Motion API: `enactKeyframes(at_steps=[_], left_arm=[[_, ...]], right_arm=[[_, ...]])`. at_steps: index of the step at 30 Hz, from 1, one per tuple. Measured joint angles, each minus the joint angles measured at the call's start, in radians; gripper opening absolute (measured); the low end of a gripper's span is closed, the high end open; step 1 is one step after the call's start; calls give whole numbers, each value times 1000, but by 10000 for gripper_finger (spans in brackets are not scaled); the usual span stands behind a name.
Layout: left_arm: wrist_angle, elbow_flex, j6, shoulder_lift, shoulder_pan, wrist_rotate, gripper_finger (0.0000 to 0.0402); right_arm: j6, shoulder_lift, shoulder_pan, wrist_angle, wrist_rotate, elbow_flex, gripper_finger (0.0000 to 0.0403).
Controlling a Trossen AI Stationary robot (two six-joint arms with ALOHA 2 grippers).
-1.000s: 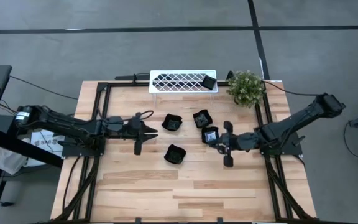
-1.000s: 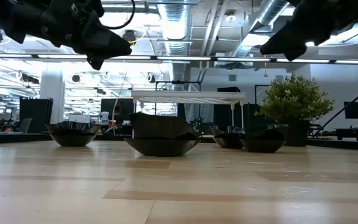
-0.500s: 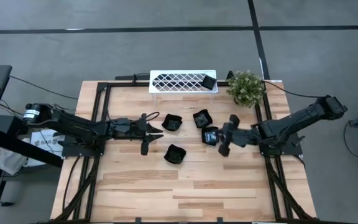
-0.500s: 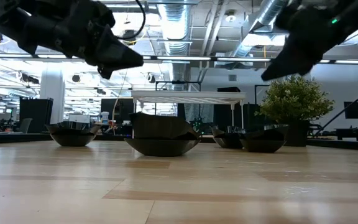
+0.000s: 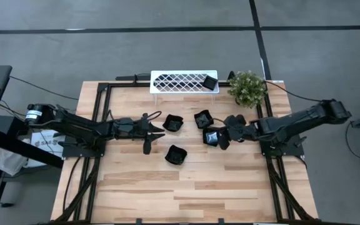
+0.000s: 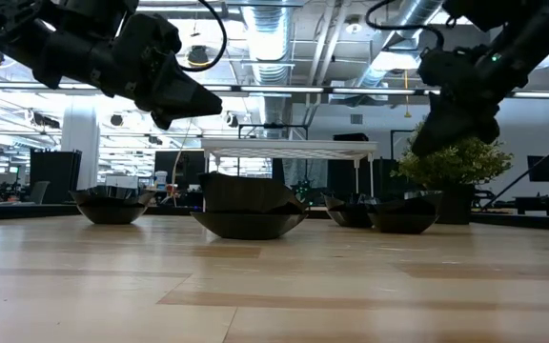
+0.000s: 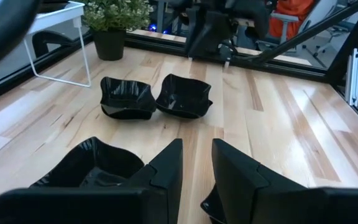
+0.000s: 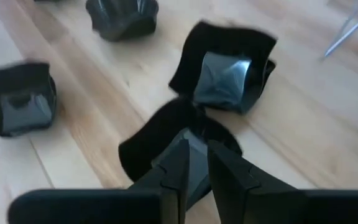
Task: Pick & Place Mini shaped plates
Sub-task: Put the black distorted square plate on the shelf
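Observation:
Several glossy black mini plates rest on their bases on the wooden table: one (image 5: 173,123), one (image 5: 203,119), one (image 5: 212,136), one (image 5: 176,154). Another plate (image 5: 210,82) lies on the white rack's right end. My left gripper (image 5: 158,131) hovers slightly open between the two left plates, with a plate (image 7: 95,165) beside its fingers in the left wrist view. My right gripper (image 5: 221,137) is slightly open and slants down above the plate (image 8: 179,140) nearest it. In the low view its tip (image 6: 419,148) is well above the plates.
The white lattice rack (image 5: 184,82) stands at the far edge. A potted plant (image 5: 247,87) sits at the far right corner beside it. Black frame rails (image 5: 102,119) run along the table's left and right sides. Bare wood (image 5: 186,187) fills the near half.
My left gripper has moved toward the table's right, closer to the plates. My right gripper has come down, turned, and shifted toward the plate at centre right, now tipped over it. The plates have stayed put.

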Motion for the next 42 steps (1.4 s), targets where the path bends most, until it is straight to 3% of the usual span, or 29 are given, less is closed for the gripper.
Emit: enactKeyframes(at_steps=[9, 23, 42], left_arm=[[8, 0, -19, 0, -1, 0, 88], [12, 0, -19, 0, -1, 0, 88], [15, 0, -19, 0, -1, 0, 88]], right_arm=[[2, 169, -32, -29, -151, 43, 87], [-3, 209, -43, -104, -142, 110, 139], [10, 227, -87, -130, -114, 100, 118]])
